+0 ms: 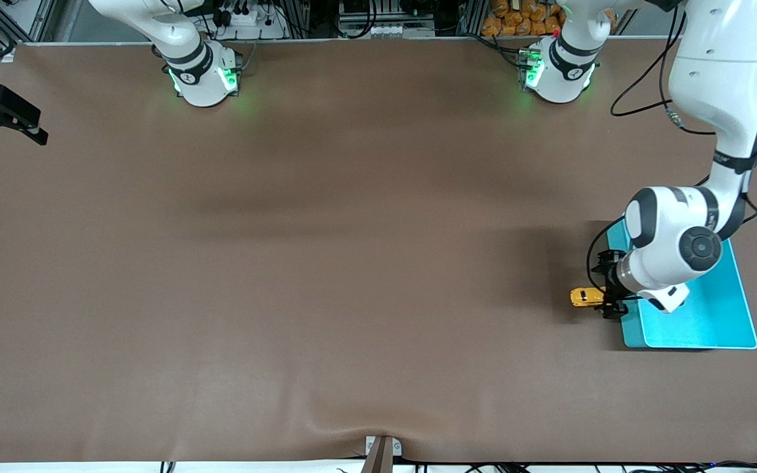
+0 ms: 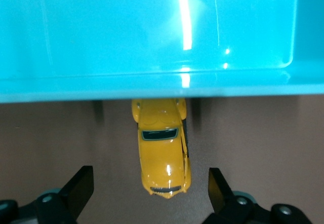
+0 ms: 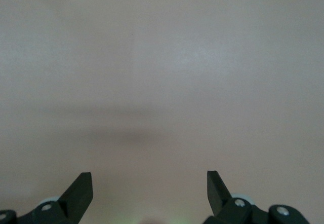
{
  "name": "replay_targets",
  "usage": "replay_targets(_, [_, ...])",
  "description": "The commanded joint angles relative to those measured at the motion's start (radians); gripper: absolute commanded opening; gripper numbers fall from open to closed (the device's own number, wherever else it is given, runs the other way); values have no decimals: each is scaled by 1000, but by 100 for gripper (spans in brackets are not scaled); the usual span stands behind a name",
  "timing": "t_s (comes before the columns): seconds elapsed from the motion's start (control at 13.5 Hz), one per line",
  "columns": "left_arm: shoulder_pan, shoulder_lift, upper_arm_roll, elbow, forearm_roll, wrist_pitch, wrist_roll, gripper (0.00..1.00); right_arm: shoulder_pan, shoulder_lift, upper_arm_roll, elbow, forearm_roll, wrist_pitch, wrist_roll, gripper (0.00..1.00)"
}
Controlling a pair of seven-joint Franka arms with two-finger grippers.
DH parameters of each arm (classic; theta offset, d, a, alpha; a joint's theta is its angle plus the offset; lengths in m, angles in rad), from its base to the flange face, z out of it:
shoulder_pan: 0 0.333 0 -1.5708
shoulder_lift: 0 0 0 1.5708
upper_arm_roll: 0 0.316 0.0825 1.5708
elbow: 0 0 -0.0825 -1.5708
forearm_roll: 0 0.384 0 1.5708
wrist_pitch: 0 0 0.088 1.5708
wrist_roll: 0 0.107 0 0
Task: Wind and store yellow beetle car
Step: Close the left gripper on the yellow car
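A: Left gripper point(image 1: 608, 295)?
B: Fingers point(image 2: 81, 186) spread wide, nothing between the pads. It sits low over the yellow beetle car point(image 1: 587, 297), one finger on each side of it and both clear of the body in the left wrist view.

A: Car position?
B: On the brown table point(image 1: 326, 263), wheels down, at the left arm's end. It lies just beside the turquoise bin point(image 1: 713, 322), on the side toward the right arm's end. In the left wrist view one end of the car point(image 2: 163, 155) is tucked under the bin's rim point(image 2: 152, 89); whether it touches the wall, can't tell.

A: Bin?
B: Flat on the table, open side up, partly covered by the left arm's wrist in the front view. The visible inside shows bare turquoise floor with glare.

A: Right gripper point(image 1: 7, 118)?
B: Waiting at the right arm's end of the table, up above the bare cloth. Fingers point(image 3: 78, 191) wide apart, holding nothing; the right wrist view shows only table surface.

A: Anything else?
B: Both arm bases along the top edge with green lights on.
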Motion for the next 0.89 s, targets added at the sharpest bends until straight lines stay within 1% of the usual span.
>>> replay_targets(0.0, [-3, 26, 6, 10, 19, 42, -26, 100, 1, 7, -2, 9, 2, -14, -32, 100])
replay_targets(0.07, [-3, 34, 7, 16, 21, 44, -26, 100, 2, 19, -2, 11, 1, -14, -31, 100])
replay_targets(0.15, [-5, 37, 7, 22, 22, 44, -26, 79, -2, 22, -2, 11, 1, -14, -32, 100])
replay_targets(0.22, [-5, 45, 7, 24, 33, 44, -26, 33, -8, 22, -3, 12, 2, -14, -34, 100])
replay_targets(0.37, [-6, 57, 6, 32, 38, 44, -26, 0, -11, 20, -5, 12, 1, -14, -34, 100])
replay_targets(0.59, [-11, 55, 11, 33, 45, 44, -22, 0, -19, 20, -6, 15, 4, -19, -31, 100])
replay_targets(0.74, [-22, 42, 4, 33, 93, 41, -23, 0, -18, 20, -5, 20, 4, -22, -29, 100])
replay_targets(0.81, [-48, 26, 6, 33, 107, 32, -23, 0, -16, 22, -5, 20, 5, -24, -28, 100])
